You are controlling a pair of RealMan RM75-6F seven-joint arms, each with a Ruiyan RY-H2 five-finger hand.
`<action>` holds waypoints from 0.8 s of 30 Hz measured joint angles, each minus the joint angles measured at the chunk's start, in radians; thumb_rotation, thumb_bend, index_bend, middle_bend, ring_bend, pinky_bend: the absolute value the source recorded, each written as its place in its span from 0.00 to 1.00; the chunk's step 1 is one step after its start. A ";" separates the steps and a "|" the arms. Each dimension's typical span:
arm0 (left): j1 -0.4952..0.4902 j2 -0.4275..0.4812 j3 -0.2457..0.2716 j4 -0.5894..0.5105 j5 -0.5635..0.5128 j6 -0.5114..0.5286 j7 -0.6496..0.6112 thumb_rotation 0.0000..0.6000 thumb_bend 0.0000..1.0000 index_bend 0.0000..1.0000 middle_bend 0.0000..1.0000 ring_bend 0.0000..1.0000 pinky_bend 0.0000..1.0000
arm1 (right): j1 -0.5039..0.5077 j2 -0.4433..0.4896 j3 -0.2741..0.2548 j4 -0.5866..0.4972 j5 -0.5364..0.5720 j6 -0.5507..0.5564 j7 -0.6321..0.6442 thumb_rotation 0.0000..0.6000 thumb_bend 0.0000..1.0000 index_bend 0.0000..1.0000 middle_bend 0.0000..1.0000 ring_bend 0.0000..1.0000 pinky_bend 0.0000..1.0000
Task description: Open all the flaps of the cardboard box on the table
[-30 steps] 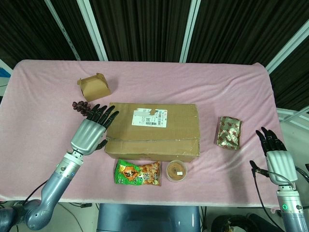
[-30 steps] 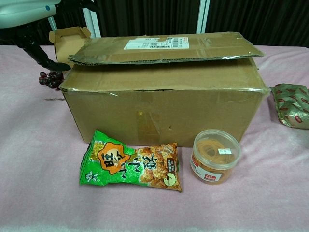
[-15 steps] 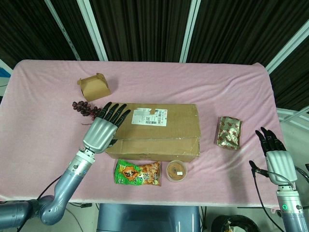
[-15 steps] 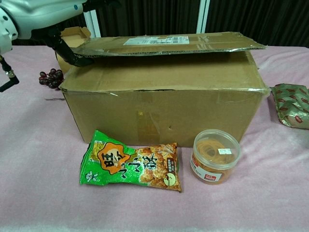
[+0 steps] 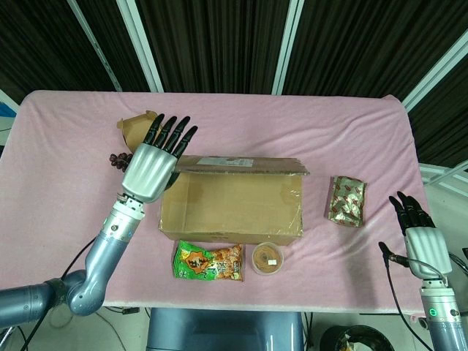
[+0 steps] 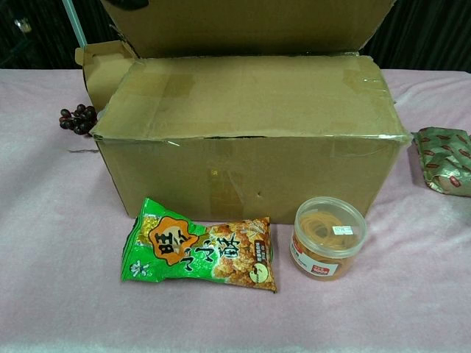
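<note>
Your left hand [image 5: 151, 167] has its fingers [image 5: 174, 131] spread against the cardboard box's [image 5: 232, 207] upright far flap [image 6: 243, 26], while your right hand [image 5: 424, 245] hovers spread-fingered off the surface [image 5: 351, 124].

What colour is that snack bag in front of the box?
Green, with orange; the snack bag shows best in chest view.

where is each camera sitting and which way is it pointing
Head view: high at the table's near edge, looking down on the cardboard box; shows the left hand at the raised far flap and the right hand at the near right.
Chest view: low, facing the box's front; no hand identifiable.
Shared: box, green snack bag, round tub.
</note>
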 measured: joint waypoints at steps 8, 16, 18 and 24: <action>-0.100 0.010 -0.071 0.147 -0.074 -0.061 0.019 1.00 0.27 0.00 0.00 0.00 0.00 | 0.004 0.000 0.004 -0.004 0.015 -0.013 0.012 1.00 0.30 0.00 0.00 0.00 0.21; -0.210 -0.036 -0.091 0.363 -0.136 -0.127 0.030 1.00 0.27 0.00 0.00 0.00 0.00 | 0.006 -0.002 0.005 -0.011 0.023 -0.022 0.017 1.00 0.30 0.00 0.00 0.00 0.21; -0.235 -0.057 -0.089 0.419 -0.149 -0.139 0.030 1.00 0.27 0.00 0.00 0.00 0.00 | 0.006 -0.002 0.005 -0.012 0.025 -0.023 0.017 1.00 0.30 0.00 0.00 0.00 0.21; -0.260 -0.086 -0.067 0.494 -0.156 -0.138 -0.007 1.00 0.27 0.00 0.00 0.00 0.00 | 0.004 -0.001 0.008 -0.014 0.033 -0.022 0.019 1.00 0.30 0.00 0.00 0.00 0.21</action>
